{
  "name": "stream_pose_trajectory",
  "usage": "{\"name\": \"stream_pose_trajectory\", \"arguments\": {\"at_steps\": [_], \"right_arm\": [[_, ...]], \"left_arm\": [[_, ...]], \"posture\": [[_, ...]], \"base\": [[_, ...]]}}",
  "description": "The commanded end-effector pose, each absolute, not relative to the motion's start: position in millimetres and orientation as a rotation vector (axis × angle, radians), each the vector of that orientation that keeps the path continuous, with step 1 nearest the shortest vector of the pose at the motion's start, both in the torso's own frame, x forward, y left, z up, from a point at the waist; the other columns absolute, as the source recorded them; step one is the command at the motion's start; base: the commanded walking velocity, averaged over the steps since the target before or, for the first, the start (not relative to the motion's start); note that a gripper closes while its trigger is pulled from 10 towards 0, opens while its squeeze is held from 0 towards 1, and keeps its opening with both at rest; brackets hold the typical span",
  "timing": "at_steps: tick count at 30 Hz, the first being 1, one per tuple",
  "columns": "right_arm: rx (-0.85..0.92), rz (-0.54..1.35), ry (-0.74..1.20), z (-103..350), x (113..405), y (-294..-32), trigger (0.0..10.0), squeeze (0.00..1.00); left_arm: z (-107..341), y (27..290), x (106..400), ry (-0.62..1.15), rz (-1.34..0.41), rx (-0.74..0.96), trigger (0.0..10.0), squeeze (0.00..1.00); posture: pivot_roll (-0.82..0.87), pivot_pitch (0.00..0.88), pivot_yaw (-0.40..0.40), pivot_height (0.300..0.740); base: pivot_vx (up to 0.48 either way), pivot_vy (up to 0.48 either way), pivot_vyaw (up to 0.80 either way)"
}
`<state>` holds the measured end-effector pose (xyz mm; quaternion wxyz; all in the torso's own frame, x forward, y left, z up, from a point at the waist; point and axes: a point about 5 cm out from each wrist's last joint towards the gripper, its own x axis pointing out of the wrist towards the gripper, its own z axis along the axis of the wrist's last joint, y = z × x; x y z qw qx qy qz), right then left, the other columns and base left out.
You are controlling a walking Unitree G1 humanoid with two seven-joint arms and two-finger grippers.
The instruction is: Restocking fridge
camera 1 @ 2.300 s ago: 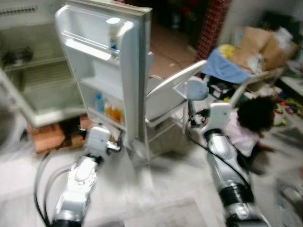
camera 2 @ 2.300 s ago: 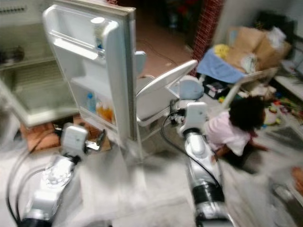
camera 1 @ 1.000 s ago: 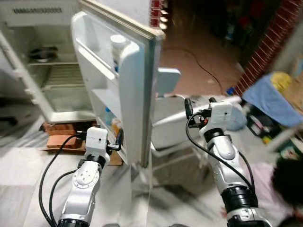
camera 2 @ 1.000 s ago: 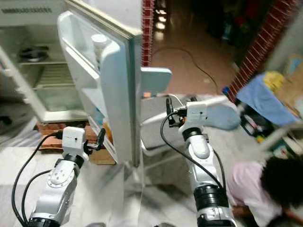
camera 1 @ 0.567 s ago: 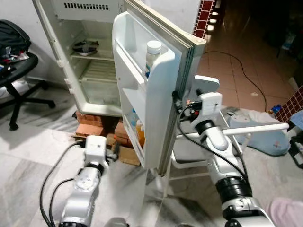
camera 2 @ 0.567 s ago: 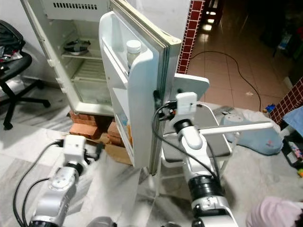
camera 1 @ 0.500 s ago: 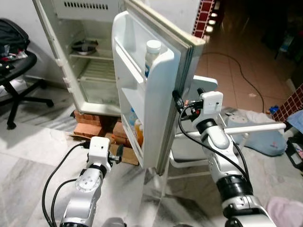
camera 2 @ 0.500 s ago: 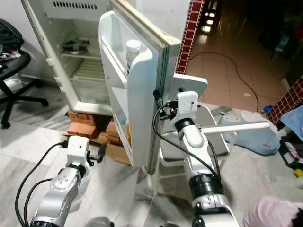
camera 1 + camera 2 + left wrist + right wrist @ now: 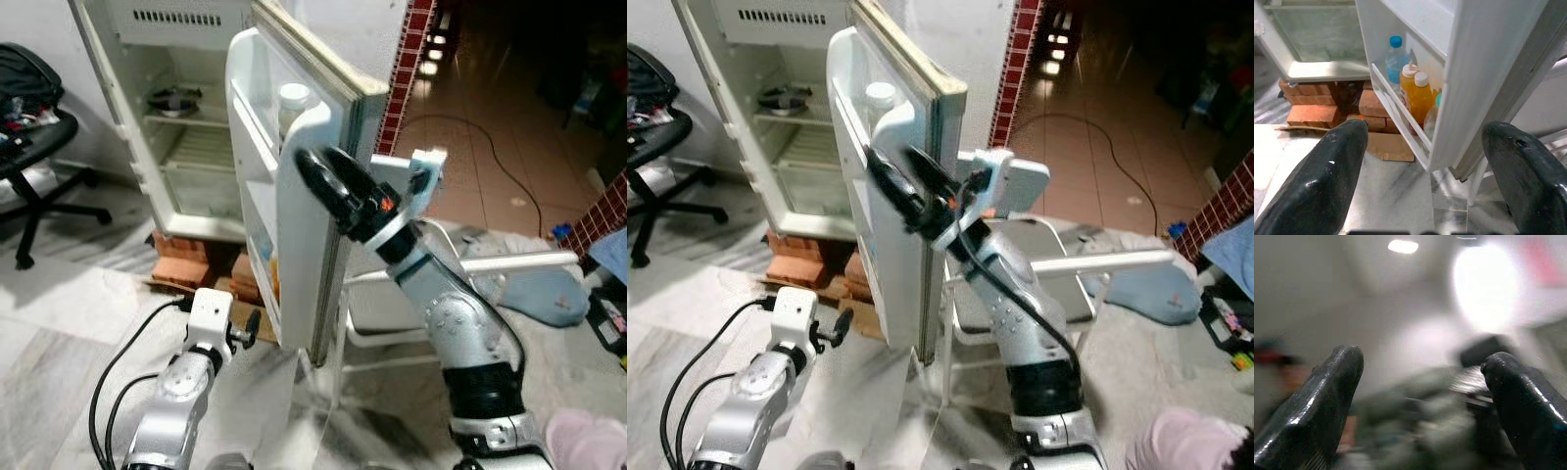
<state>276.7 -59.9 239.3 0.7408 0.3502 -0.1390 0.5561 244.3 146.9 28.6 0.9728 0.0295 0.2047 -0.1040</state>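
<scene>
- My right pincer [image 9: 328, 186], fingers spread and empty, is raised at the near edge of the open fridge door [image 9: 294, 235].
- Left pincer [image 9: 250, 323], open and empty, hangs low near the door's bottle shelf [image 9: 1400, 115].
- I'd press flat, swinging slowly, sparing the bottles [image 9: 1418, 95].

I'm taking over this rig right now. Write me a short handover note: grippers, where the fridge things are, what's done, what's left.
Left gripper: open, empty, held low by the foot of the open fridge door.
Right gripper: open, empty, raised in front of the door's edge.
Door: a white bottle on the top shelf; a blue-capped bottle and orange bottles in the bottom shelf.
Fridge: open, a bowl on a shelf.
Done: door open. Left: no item in hand, so restocking looks pending.
</scene>
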Motion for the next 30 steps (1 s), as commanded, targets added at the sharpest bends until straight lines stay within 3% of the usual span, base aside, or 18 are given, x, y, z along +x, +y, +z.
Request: {"name": "stream_pose_trajectory", "arguments": {"at_steps": [1,3,5,9,11,12,17,19,23,30], "right_arm": [[0.759,1.203,-0.255,228,281,-66,10.0,0.0],[0.636,1.08,-0.194,205,294,-70,10.0,0.0],[0.404,0.922,-0.089,168,309,-77,10.0,0.0],[0.195,0.906,0.099,126,307,-91,10.0,0.0],[-0.079,0.945,0.3,91,296,-105,10.0,0.0],[-0.12,0.942,0.33,86,295,-108,10.0,0.0],[-0.23,0.911,0.375,84,297,-119,10.0,0.0],[-0.286,0.806,0.307,96,313,-125,10.0,0.0],[-0.244,0.601,0.109,125,339,-126,10.0,0.0],[-0.126,0.554,-0.001,149,346,-119,10.0,0.0]], "left_arm": [[30,146,243,0.42,-0.221,0.075,10.0,0.0],[28,147,243,0.424,-0.221,0.074,10.0,0.0],[26,148,243,0.43,-0.221,0.074,10.0,0.0],[28,146,243,0.43,-0.226,0.074,10.0,0.0],[29,146,243,0.431,-0.23,0.076,10.0,0.0],[29,146,243,0.432,-0.231,0.077,10.0,0.0],[29,146,243,0.432,-0.236,0.081,10.0,0.0],[29,145,244,0.433,-0.241,0.084,10.0,0.0],[30,145,244,0.434,-0.245,0.091,10.0,0.0],[30,144,244,0.433,-0.246,0.094,10.0,0.0]], "posture": [[0.13,0.0,-0.046,0.74],[0.13,0.0,-0.046,0.74],[0.13,0.0,-0.047,0.74],[0.13,0.0,-0.046,0.74],[0.13,0.0,-0.043,0.74],[0.13,0.0,-0.043,0.74],[0.13,0.0,-0.042,0.74],[0.13,0.0,-0.041,0.74],[0.13,0.0,-0.041,0.74],[0.13,0.0,-0.043,0.74]], "base": [[0.0,0.0,0.0],[0.0,0.0,0.0],[0.0,0.0,0.0],[0.0,0.0,0.0],[0.0,0.0,0.0],[0.0,0.0,0.0],[0.0,0.0,0.0],[0.0,0.0,0.0],[0.0,0.0,0.0],[0.0,0.0,0.0]]}}
